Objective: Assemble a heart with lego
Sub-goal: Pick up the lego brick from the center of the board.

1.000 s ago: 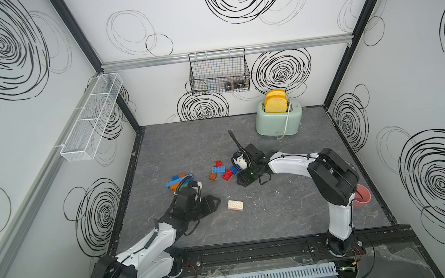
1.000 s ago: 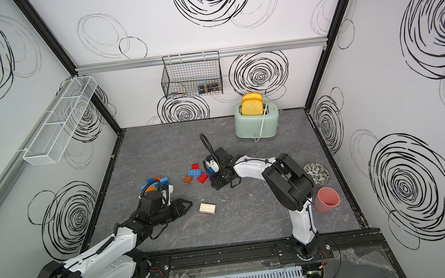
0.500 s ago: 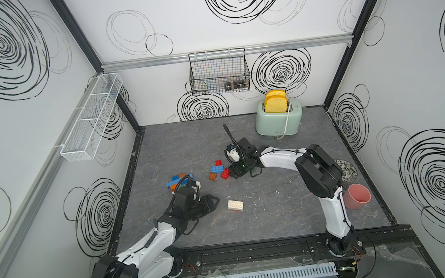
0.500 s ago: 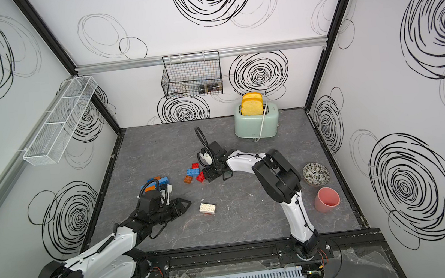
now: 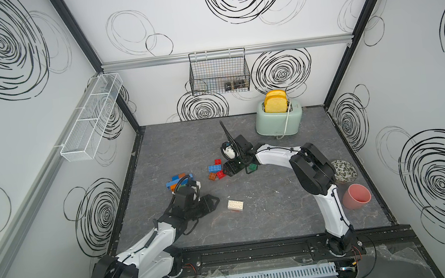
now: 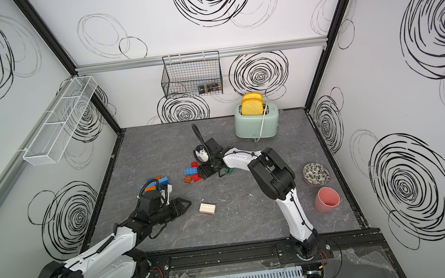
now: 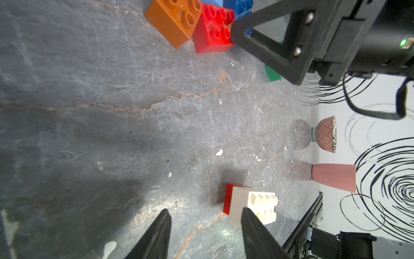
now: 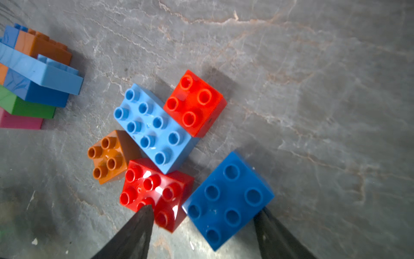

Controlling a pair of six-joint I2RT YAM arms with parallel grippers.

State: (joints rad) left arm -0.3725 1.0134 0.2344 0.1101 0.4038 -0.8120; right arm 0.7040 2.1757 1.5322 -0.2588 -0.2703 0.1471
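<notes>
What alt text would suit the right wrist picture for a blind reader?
The right end effector hangs open over a dark blue brick on a grey table. Beside it lie a light blue brick, two red bricks and an orange brick; a multicoloured stack sits apart.

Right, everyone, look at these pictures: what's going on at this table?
A two-armed robot is building with Lego. The right gripper is open, its fingers on either side of a dark blue brick that lies on the table beside other loose bricks. The left gripper is open and empty, pointing towards a white brick. A stack of joined bricks lies near the left arm.
</notes>
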